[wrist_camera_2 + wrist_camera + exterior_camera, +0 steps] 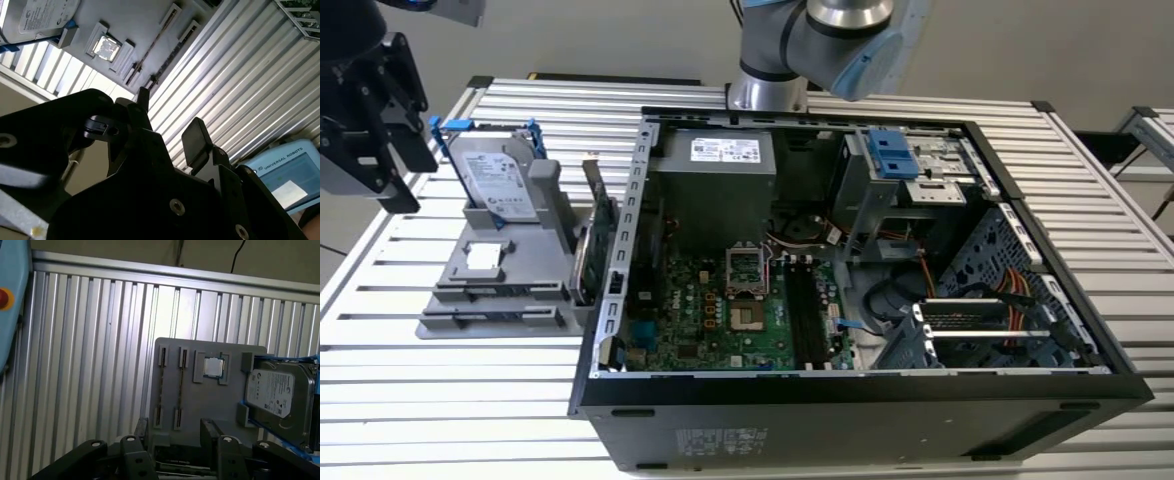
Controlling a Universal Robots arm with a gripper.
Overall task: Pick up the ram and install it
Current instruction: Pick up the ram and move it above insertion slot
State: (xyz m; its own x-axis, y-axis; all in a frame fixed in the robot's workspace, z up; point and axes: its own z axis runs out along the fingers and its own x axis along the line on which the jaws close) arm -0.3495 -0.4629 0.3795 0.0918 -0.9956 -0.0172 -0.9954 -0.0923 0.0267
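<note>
Two fingers (208,429) of the gripper (175,431) stand well apart in both wrist views, with nothing held between them. Beyond them lies the grey holder (200,395). The ram (180,387) sits on edge in one of its slots, untouched, next to a processor chip (214,367) and near the hard drive (277,392). Farther off, in the exterior view, the open computer case (854,400) rests on the slatted table (454,400) just beside the holder.
</note>
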